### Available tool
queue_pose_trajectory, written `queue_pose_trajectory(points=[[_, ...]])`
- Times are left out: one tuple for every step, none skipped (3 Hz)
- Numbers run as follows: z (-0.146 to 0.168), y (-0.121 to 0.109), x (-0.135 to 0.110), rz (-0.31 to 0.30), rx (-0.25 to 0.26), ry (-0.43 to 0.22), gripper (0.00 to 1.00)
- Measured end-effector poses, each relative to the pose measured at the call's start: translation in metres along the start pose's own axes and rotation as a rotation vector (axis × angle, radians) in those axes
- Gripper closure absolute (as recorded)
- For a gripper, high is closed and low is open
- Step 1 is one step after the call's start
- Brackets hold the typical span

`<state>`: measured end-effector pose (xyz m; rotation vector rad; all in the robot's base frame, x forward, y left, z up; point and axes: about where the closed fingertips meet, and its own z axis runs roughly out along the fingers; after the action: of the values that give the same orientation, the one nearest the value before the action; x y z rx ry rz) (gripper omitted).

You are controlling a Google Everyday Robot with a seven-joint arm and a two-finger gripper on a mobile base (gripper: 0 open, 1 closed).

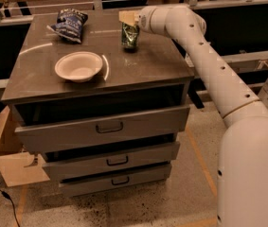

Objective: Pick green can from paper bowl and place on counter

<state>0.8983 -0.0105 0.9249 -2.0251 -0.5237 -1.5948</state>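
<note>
The green can (130, 37) stands upright toward the far right of the counter (143, 70). Its long axis is vertical, and its base looks to be on the dark top or just a hair above it; I can't separate the two from this angle. It is out of the paper bowl (95, 60), which sits empty and well apart to the front left, nearer my side of the counter.

The hand (129, 21) is at the top of the can, coming in from the right along the white arm (209, 56). One pale finger pad (126, 17) lies against the left of the can's upper end. I read the hand as closed on the top of the can, holding it from the side, with the can upright.

That is the relation I care about: the can is upright beside the hand, not leaning. If the base really is seated, letting go and lifting straight up should leave it standing. Any sideways drag on the way out could tip something this narrow and dented.

Beyond that, a dark blue chip bag (68, 23) lies at the far left corner, well clear of the can. The drawers (102, 126) below are closed.
</note>
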Motion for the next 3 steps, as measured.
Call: queue_pose_trajectory(points=[[-0.0001,-0.0005,-0.0007,-0.041,0.003,0.012,0.84],[-0.0006,-0.0009,0.002,-0.041,0.003,0.012,0.52],[-0.0008,-0.0011,0.0028,-0.041,0.003,0.012,0.3]])
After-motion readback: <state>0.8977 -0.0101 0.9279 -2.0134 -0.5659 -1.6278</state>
